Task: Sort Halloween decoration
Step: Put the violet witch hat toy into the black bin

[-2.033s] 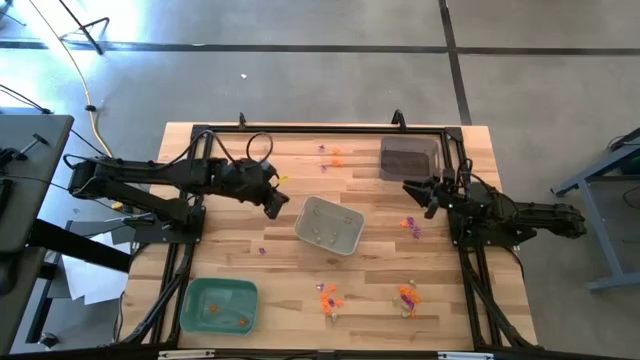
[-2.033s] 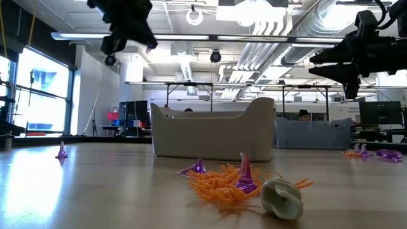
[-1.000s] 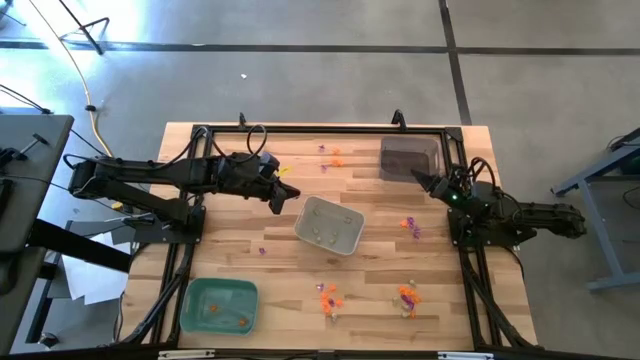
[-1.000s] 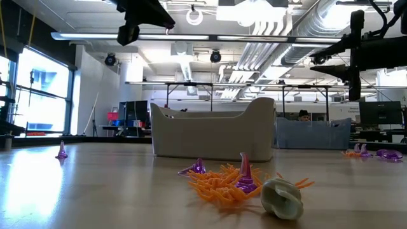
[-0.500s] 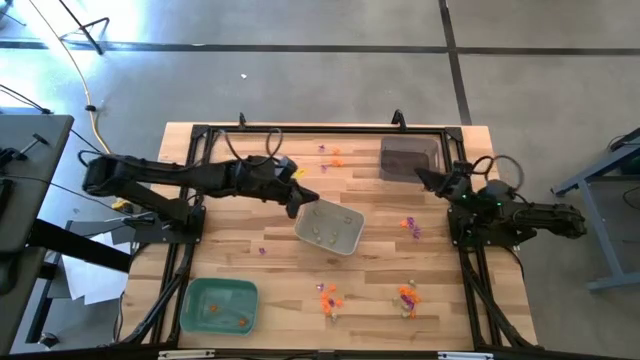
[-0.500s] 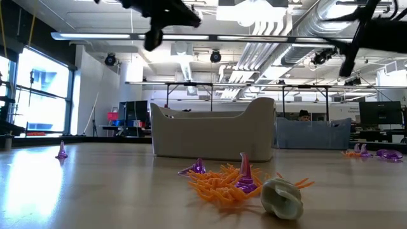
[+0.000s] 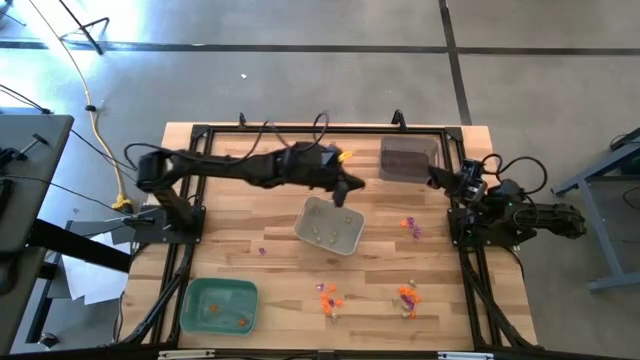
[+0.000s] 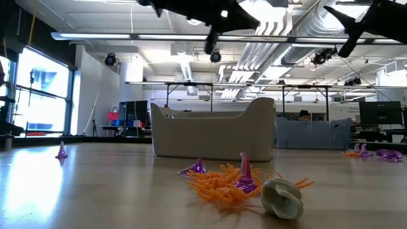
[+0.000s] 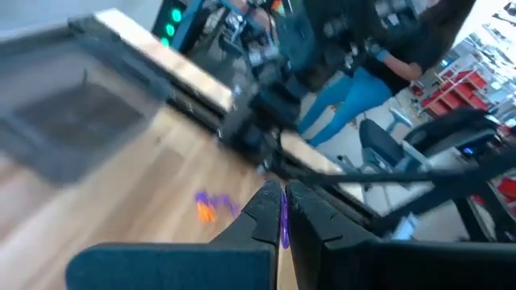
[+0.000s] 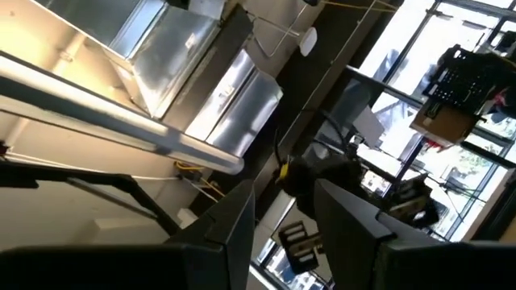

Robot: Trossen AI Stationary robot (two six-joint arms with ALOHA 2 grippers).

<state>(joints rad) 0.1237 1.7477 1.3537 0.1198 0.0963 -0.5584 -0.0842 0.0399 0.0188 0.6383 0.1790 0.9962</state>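
Sorting in mid-transfer: the left gripper [image 7: 345,190], fingers [image 9: 266,211] pinching a purple trinket [image 9: 283,221], hangs over the far rim of the grey tray [image 7: 350,243] at the desk's centre, and the likely next move is to carry it on to the dark tray [image 7: 408,158] at the far right corner. The right gripper [image 7: 437,178], fingers spread, waits by the right edge. Loose trinkets [image 7: 328,298] lie near the front edge of the wooden desk [image 7: 280,255]; an open workshop lies beyond

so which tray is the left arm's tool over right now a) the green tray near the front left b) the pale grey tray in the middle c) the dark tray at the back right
b: in the high view the left tool, pinching a thin purple trinket, hangs at the back edge of the pale grey tray, far from the green tray and short of the dark tray.
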